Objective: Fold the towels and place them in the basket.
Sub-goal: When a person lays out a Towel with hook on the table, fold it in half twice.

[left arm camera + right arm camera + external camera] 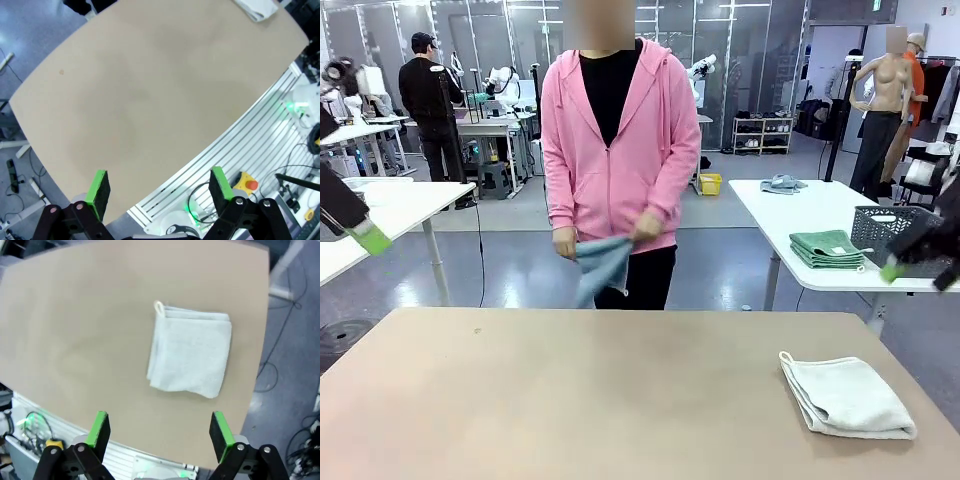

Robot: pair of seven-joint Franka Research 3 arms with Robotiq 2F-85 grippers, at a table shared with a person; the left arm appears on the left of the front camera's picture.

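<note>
Left claw (159, 176) and right claw (159, 416) hung wide open and empty over the tan table (570, 390). A folded white towel (190, 356) lay near its right end. The person (610, 130) held a blue towel (603, 262). The basket (883, 226) sat on a white table (790, 205) behind.

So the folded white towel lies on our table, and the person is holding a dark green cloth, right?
Not quite: in the front view the person holds a light blue towel, not a green cloth. The folded white towel does lie on our table.
</note>
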